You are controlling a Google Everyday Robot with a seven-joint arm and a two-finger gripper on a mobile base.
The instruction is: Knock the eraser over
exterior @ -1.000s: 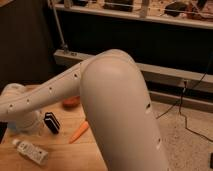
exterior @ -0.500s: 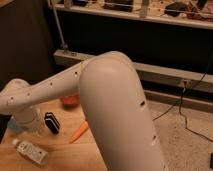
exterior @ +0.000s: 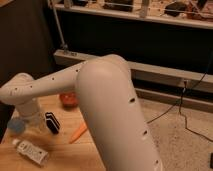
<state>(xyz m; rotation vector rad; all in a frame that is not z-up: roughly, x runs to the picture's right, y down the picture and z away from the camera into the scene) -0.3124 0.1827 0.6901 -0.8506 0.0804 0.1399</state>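
The eraser (exterior: 51, 122), a small black block with thin white stripes on its edge, stands on end on the wooden table (exterior: 65, 155), leaning slightly. My gripper (exterior: 34, 119) hangs down from the white wrist at the left, just left of the eraser and close to it. I cannot tell whether they touch. My big white arm (exterior: 110, 105) fills the middle of the view and hides part of the table.
An orange carrot (exterior: 78, 133) lies right of the eraser. A white printed tube (exterior: 30, 151) lies at the front left. A flat light-blue pad (exterior: 15, 125) sits at the left edge. A reddish bowl (exterior: 68, 99) sits behind. Cables run over the floor on the right.
My wrist and gripper have shifted slightly right, toward the eraser. The eraser stands where it was.
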